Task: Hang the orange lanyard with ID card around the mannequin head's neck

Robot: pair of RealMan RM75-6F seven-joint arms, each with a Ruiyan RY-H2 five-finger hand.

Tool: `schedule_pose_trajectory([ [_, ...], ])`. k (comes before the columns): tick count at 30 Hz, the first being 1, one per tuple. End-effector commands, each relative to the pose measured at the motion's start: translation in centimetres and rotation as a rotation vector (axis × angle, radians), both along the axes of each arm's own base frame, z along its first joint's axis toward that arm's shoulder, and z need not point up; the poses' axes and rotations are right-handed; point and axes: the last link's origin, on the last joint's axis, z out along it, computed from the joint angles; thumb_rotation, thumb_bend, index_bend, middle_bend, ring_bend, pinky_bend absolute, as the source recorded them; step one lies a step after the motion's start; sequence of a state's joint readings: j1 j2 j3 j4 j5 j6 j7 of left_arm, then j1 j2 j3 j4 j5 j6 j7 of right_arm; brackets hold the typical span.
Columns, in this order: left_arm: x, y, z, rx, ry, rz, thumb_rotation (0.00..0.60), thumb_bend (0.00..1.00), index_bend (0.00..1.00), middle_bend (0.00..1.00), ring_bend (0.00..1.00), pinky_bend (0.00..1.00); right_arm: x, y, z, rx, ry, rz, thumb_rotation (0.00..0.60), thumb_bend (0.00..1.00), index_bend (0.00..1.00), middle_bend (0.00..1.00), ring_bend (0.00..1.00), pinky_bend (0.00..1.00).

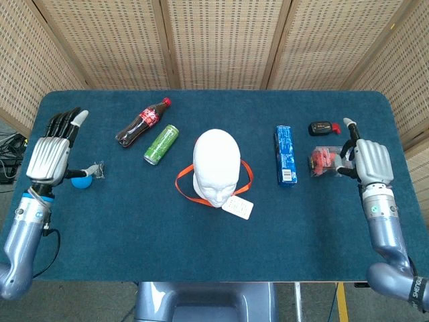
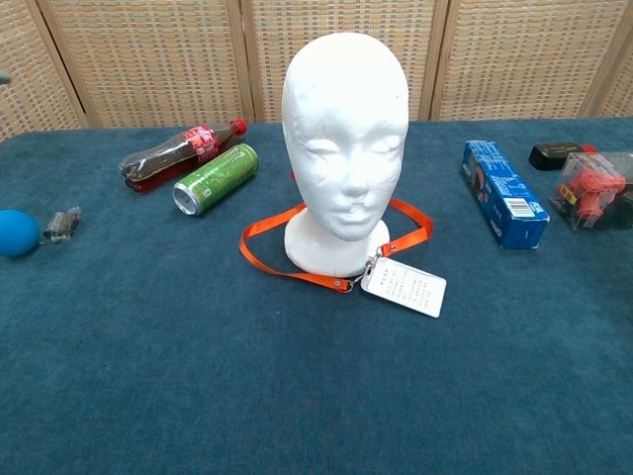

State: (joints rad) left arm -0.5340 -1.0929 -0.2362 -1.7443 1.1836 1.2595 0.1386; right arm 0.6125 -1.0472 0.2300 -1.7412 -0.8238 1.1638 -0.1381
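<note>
The white mannequin head (image 1: 216, 163) (image 2: 345, 148) stands upright at the table's middle. The orange lanyard (image 1: 184, 190) (image 2: 282, 264) lies in a loop around its base, on the cloth. Its white ID card (image 1: 238, 207) (image 2: 404, 288) lies flat in front of the base, to the head's right side in view. My left hand (image 1: 52, 151) is far out at the left edge, fingers spread, holding nothing. My right hand (image 1: 372, 161) is at the right edge, also empty with fingers partly curled. Neither hand shows in the chest view.
A cola bottle (image 1: 141, 121) and a green can (image 1: 161, 143) lie behind-left of the head. A blue ball (image 1: 82, 180) and a small metal clip (image 1: 99, 170) sit by my left hand. A blue box (image 1: 285, 154), a clear box with red parts (image 1: 323, 161) and a black device (image 1: 322, 127) lie right.
</note>
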Motion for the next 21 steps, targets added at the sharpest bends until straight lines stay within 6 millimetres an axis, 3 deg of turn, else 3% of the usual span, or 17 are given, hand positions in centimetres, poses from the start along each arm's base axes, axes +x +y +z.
schedule_pose_trajectory([
  [1,-1.2,-2.4,0.9,0.027,0.039,0.039,0.6,0.0,0.0,0.0,0.0,0.0,-1.7,2.0,-0.5,0.078,0.053,-0.014,0.6,0.8,0.14,0.75,0.68,0.78],
  [3,-1.9,-3.6,1.1,0.044,0.039,0.061,0.6,0.0,0.0,0.0,0.0,0.0,-2.7,3.3,-1.2,0.15,0.08,-0.015,0.6,0.82,0.15,0.75,0.68,0.78],
  [4,-2.9,-5.0,1.3,0.064,0.029,0.086,0.6,0.0,0.0,0.0,0.0,0.0,-3.7,4.9,-2.3,0.243,0.14,-0.006,0.6,0.82,0.15,0.75,0.69,0.78],
  [9,-4.6,-7.8,1.0,0.088,-0.002,0.107,0.6,0.0,0.0,0.0,0.0,0.0,-3.9,6.9,-4.5,0.363,0.211,0.086,0.6,0.83,0.19,0.75,0.69,0.78],
  [13,-6.2,-9.6,0.3,0.061,0.004,0.164,0.6,0.0,0.0,0.0,0.0,0.0,-2.5,8.3,-7.5,0.509,0.251,0.219,0.6,0.83,0.22,0.76,0.69,0.78],
  [21,-7.4,-10.5,-0.6,0.027,0.021,0.191,0.6,0.0,0.0,0.0,0.0,0.0,1.8,7.8,-13.0,0.637,0.245,0.378,0.6,0.83,0.24,0.76,0.69,0.78],
])
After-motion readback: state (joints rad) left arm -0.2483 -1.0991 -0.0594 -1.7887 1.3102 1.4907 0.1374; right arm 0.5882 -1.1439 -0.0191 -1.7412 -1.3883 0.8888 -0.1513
